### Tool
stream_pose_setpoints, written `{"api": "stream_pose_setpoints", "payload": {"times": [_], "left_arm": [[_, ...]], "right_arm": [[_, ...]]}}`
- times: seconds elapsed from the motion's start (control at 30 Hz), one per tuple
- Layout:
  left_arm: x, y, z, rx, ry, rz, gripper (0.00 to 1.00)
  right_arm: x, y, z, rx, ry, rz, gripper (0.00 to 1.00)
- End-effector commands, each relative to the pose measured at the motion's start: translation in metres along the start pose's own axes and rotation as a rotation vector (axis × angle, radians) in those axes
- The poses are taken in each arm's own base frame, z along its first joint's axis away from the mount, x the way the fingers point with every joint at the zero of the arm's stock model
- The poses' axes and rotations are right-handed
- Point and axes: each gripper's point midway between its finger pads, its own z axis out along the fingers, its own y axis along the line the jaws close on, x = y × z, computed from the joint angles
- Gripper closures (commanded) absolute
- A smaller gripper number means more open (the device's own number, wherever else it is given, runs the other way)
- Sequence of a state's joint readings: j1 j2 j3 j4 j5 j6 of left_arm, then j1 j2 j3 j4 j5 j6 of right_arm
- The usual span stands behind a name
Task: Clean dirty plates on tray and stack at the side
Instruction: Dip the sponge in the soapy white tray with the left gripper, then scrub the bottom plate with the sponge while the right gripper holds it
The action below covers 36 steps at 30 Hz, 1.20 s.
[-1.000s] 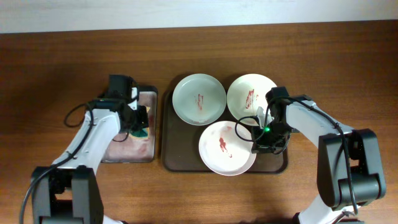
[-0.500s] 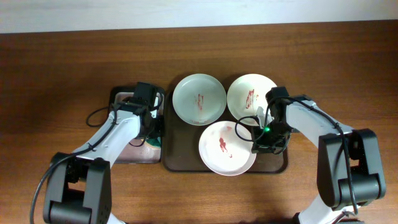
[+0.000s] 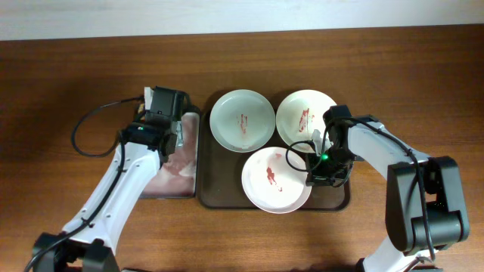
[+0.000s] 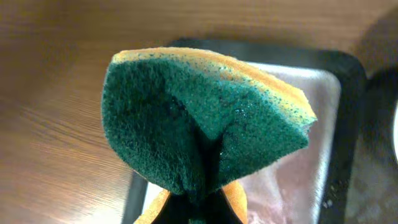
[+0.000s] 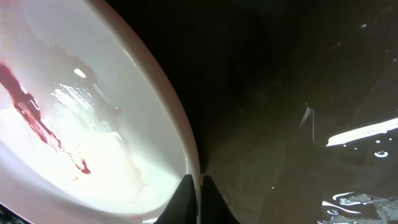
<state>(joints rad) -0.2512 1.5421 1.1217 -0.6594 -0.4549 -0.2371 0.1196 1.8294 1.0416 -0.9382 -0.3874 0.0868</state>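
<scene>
Three dirty plates lie on the dark brown tray: a pale green one at back left, a white one at back right, a white one in front. All have red smears. My right gripper is shut on the front plate's right rim; the right wrist view shows the rim pinched at the gripper. My left gripper is raised above the small tray, shut on a green and yellow sponge that fills the left wrist view above the gripper.
The small black-rimmed tray with a wet pinkish inside lies just left of the big tray; it also shows in the left wrist view. Bare wood tabletop surrounds both trays. A cable loops by the left arm.
My left arm carried the sponge from the small tray's inside toward its right edge, then lifted and drew back over the tray's far end. The right arm and plates have not moved.
</scene>
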Motion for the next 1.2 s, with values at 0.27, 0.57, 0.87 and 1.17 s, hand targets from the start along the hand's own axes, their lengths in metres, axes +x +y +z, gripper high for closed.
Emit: {"api": "stream_pose_setpoints", "payload": {"times": [0.27,0.57,0.87,1.17], "left_arm": [[-0.033,0.034,-0.033,-0.118,-0.15,-0.08,1.0],[-0.033,0.034,-0.033,-0.119,-0.15,-0.08,1.0],[-0.029,0.021,-0.031,-0.043,-0.127,-0.072,1.0],[0.054,-0.067,0.017,0.333,0.219,0.046,1.0]], "right_arm": [[0.001,0.0,0.003,0.017,0.01,-0.009,0.95],[0.001,0.0,0.003,0.017,0.01,-0.009,0.96],[0.001,0.0,0.003,0.017,0.011,-0.008,0.95],[0.001,0.0,0.003,0.017,0.011,-0.009,0.96]]}}
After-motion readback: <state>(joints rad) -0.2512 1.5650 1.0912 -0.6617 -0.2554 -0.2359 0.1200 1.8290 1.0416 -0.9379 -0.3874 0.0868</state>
